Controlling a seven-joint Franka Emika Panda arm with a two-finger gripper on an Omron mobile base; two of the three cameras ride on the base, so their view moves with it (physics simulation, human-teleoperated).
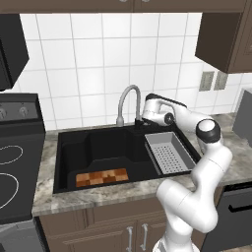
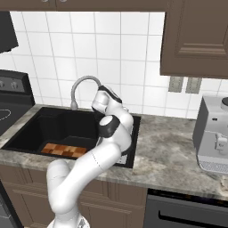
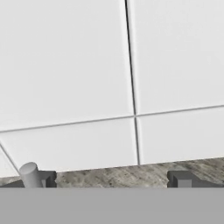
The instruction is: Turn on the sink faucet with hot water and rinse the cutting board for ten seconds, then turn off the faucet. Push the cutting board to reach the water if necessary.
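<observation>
The black sink (image 1: 69, 157) holds the checkered wooden cutting board (image 1: 102, 177), which lies flat on the basin floor at the front left; the board (image 2: 63, 150) is also in the right base view. The grey gooseneck faucet (image 1: 129, 100) arches over the back rim. No water comes from the spout. My gripper (image 1: 140, 123) is down at the faucet's dark base, just right of the spout. In the hand view my gripper (image 3: 111, 179) is open, its fingertips wide apart, and a small grey lever handle (image 3: 29, 174) touches the left fingertip (image 3: 47, 178).
A grey perforated tray (image 1: 170, 152) sits in the sink's right side, under my forearm. The stove (image 1: 15, 162) stands to the left. A white tiled wall (image 3: 87, 65) is close behind the faucet. An appliance (image 2: 213, 133) stands on the right counter.
</observation>
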